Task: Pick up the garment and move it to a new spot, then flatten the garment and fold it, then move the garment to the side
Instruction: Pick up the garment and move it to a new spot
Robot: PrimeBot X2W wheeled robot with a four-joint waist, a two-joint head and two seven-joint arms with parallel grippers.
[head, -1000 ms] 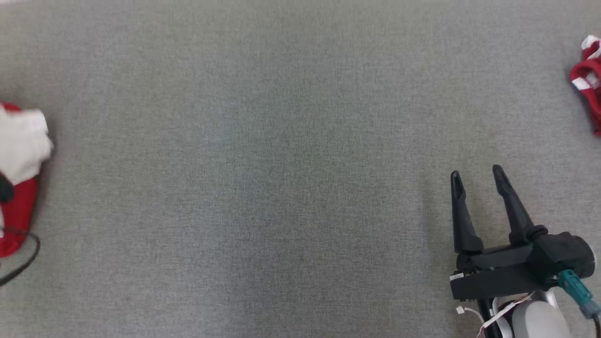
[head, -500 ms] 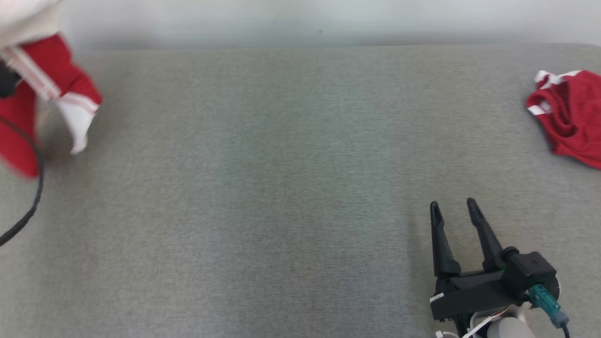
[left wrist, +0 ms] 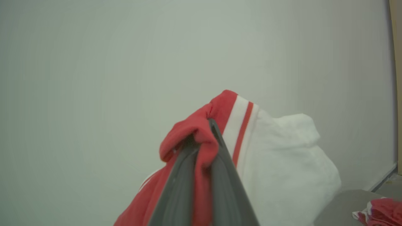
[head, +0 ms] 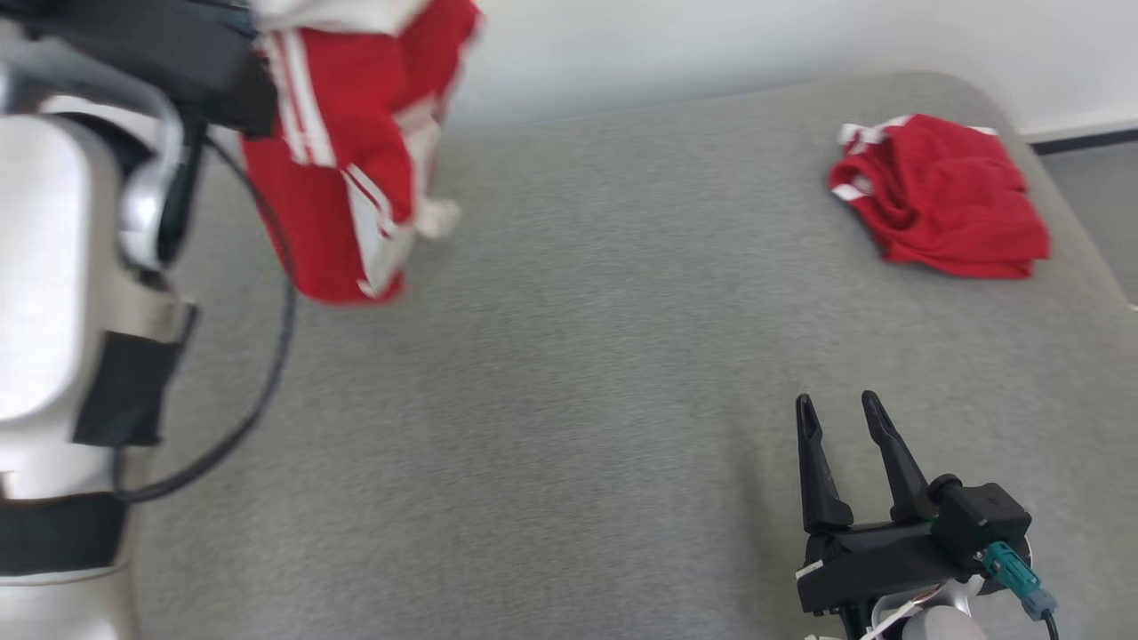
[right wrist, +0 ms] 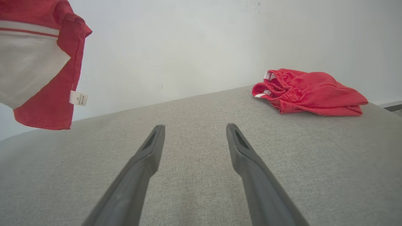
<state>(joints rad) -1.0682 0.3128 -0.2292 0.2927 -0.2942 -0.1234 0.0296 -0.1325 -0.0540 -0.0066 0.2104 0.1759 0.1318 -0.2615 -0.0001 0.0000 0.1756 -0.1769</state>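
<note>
Nearby, on the grey padded surface (head: 578,356), a second red garment (head: 942,196) lies crumpled at the far right corner, well apart from both arms, with a pale wall (head: 711,44) behind the far edge. In the head view the pale left forearm (head: 53,267) and a looping black cable (head: 276,356) stand at the left, and the dark wrist housing covers the upper left part of the garment (head: 356,178). The left gripper (left wrist: 201,130) is clamped tight on a bunched red fold of that red-and-white garment, cloth squeezed between its two fingers. The garment is in the air over the far left part of the surface, hanging from the grip with its long axis running up and down; its lower hem points at the surface without touching it, and a small white care label (right wrist: 78,98) dangles at one edge. The right gripper (head: 837,400) hovers low at the near right, its fingers spread wide and holding nothing.
</note>
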